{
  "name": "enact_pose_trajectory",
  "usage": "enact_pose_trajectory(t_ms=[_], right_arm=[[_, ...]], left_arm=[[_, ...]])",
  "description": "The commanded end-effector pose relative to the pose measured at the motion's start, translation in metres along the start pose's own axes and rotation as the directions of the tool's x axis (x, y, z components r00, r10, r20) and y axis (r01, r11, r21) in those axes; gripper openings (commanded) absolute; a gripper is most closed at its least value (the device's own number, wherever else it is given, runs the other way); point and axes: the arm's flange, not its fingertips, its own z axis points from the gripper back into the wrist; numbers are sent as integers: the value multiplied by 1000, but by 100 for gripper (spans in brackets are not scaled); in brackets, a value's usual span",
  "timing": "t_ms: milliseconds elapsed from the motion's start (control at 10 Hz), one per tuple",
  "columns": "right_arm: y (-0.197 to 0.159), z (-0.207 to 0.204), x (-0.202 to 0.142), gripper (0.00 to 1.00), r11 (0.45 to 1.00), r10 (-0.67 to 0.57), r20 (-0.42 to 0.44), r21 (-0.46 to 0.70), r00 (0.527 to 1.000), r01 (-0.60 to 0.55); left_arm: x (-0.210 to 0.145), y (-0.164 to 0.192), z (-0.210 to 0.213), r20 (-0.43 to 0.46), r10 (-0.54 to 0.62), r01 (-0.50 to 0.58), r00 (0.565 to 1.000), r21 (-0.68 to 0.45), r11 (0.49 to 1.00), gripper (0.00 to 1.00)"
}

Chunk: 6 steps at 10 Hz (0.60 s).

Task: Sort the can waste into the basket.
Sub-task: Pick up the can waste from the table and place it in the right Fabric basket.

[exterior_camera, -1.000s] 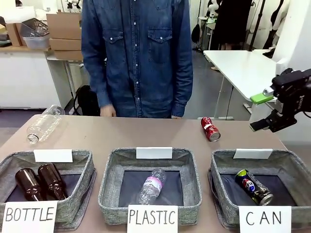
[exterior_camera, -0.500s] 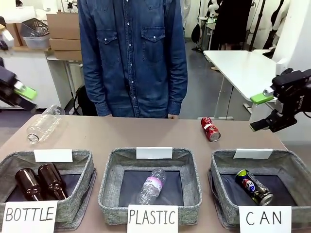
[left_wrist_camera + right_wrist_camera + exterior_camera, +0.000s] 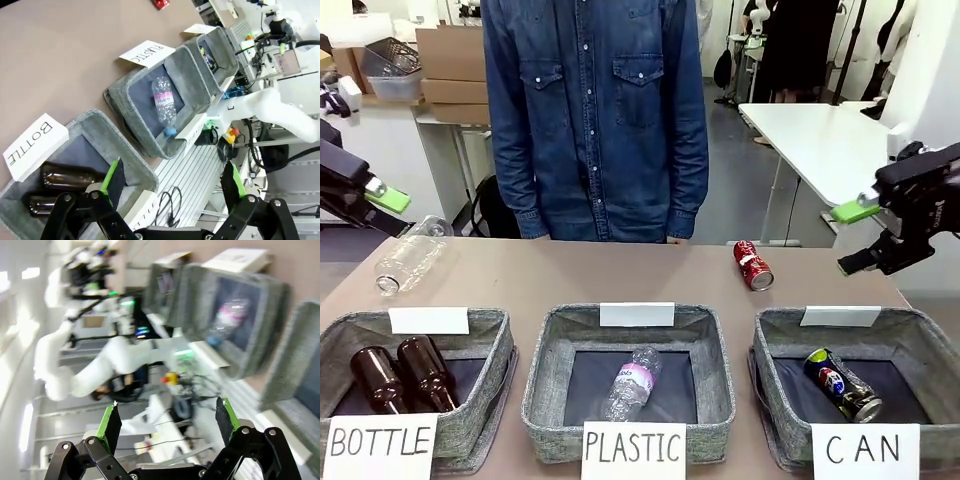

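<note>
Can waste, two pieces: red can [image 3: 753,266] lying on its side on the bench [image 3: 570,275], far right part, just beyond the back rim of the CAN basket [image 3: 920,345] and outside it; dark blue Pepsi can [image 3: 842,385] lying slantwise on the dark floor of that basket. Right claw [image 3: 853,237]: fingers spread wide apart, nothing between them, in the air over the bench's right edge, to the right of the red can and a little higher, clear of it; the Pepsi can lies below it, nearer the robot. Left claw [image 3: 173,175]: fingers likewise wide apart and empty, raised at the far left of the bench, well away from both cans. Other stock: PLASTIC basket [image 3: 545,370], middle, holding one clear plastic bottle [image 3: 632,383]; BOTTLE basket [image 3: 490,350], left, holding two brown glass bottles [image 3: 400,375]; a second clear bottle [image 3: 408,257] lying loose on the bench behind it. Person in a denim shirt [image 3: 595,110] standing at the far side
</note>
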Motion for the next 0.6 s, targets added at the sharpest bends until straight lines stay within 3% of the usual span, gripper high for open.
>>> enact_pose_trajectory(t_ms=[0,200,400,500], right_arm=[[2,-21,10,100,836,-64,172,-528,983,147],[-1,-34,29,100,614,27,351,-745,936,261],[4,-36,35,100,593,160,418,-765,894,252],[6,-33,28,100,599,68,395,-751,916,279]], left_arm=[[-2,-1,2,-10,-2,2,1000,2,1000,100],[-2,-1,2,-10,-2,2,1000,2,1000,100],[-2,-1,2,-10,-2,2,1000,2,1000,100],[-2,-1,2,-10,-2,2,1000,2,1000,100]])
